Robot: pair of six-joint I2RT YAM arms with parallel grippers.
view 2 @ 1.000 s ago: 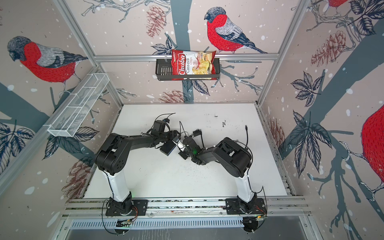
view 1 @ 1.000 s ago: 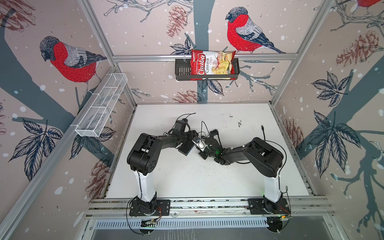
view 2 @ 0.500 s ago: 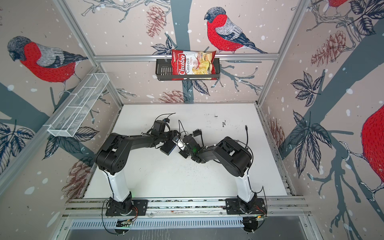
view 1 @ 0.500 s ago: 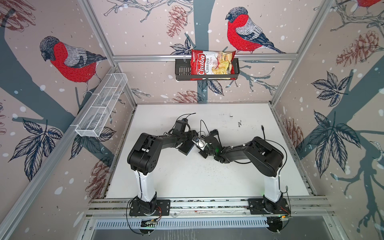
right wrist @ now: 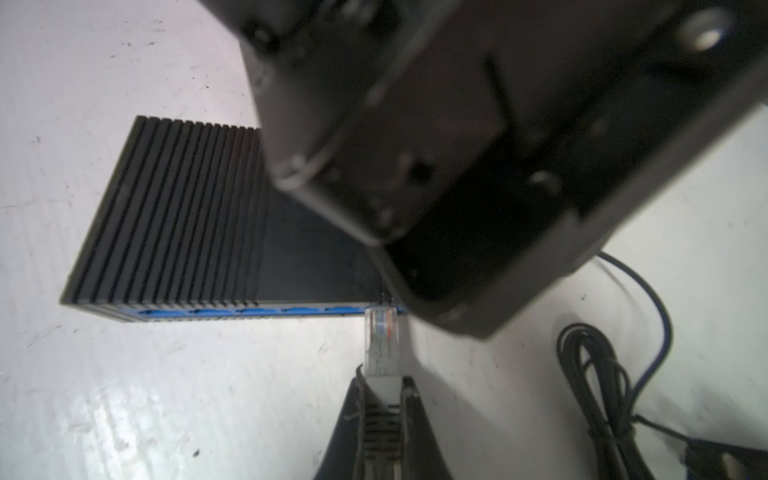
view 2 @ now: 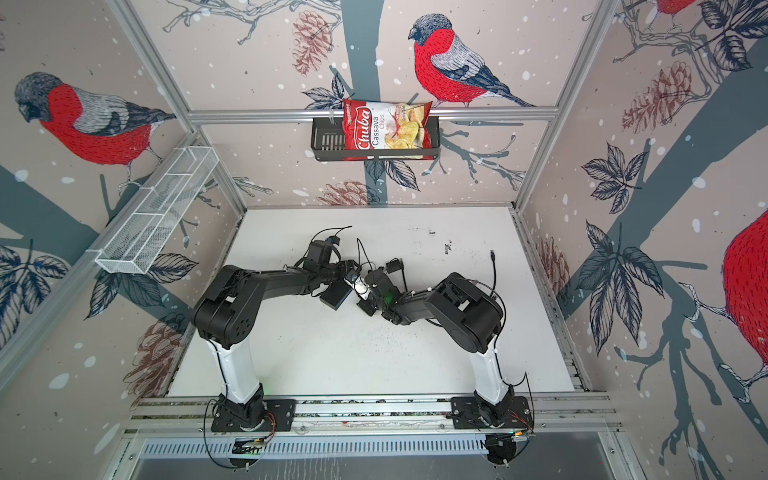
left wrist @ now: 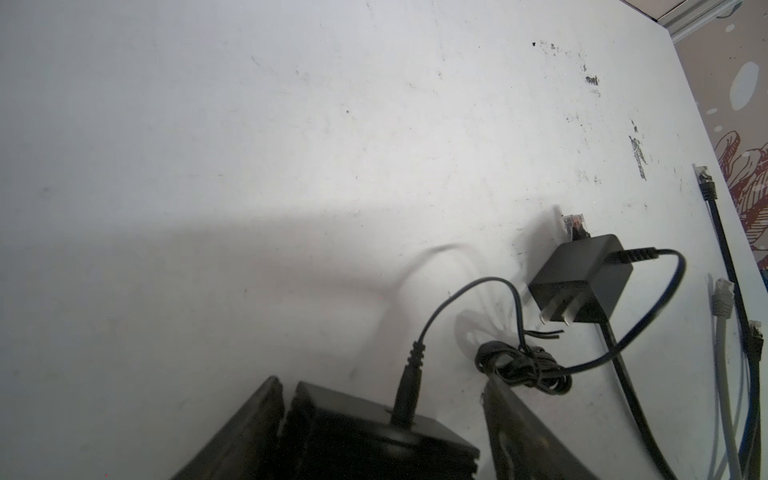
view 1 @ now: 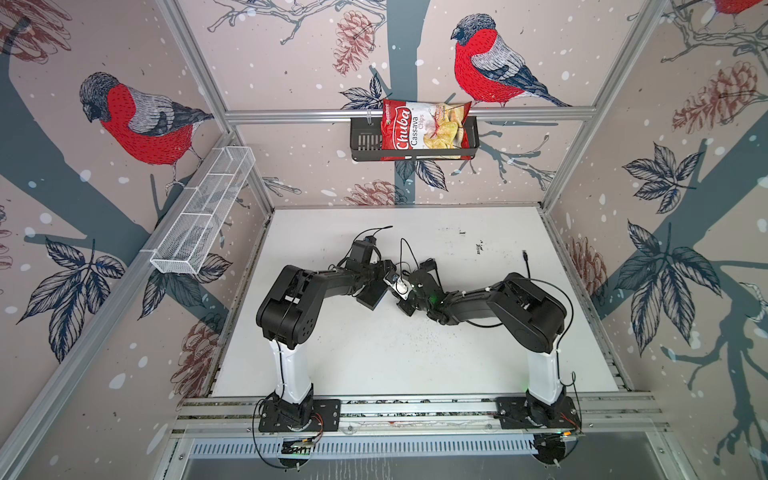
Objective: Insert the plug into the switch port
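Observation:
My left gripper [left wrist: 380,395] is part open around the switch [left wrist: 353,440], a flat black ribbed box. A thin black cord [left wrist: 419,349] is plugged into the switch's back. My right gripper [right wrist: 383,378] is shut on the plug [right wrist: 380,340], a clear connector with a white boot. The plug's tip meets the right end of the switch's blue port face [right wrist: 232,311]; how far in it sits I cannot tell. The left wrist body hides part of the switch [right wrist: 174,208].
A black cube adapter [left wrist: 582,282] with metal prongs lies on the table [view 1: 374,357] beside a bundled cord [left wrist: 523,368]. A loose black cable [left wrist: 721,232] and a grey plug [left wrist: 722,297] lie near the right wall. A chips bag [view 1: 424,131] sits in a basket on the back wall.
My right gripper has crept slightly left toward the switch with the plug. The left arm has kept still.

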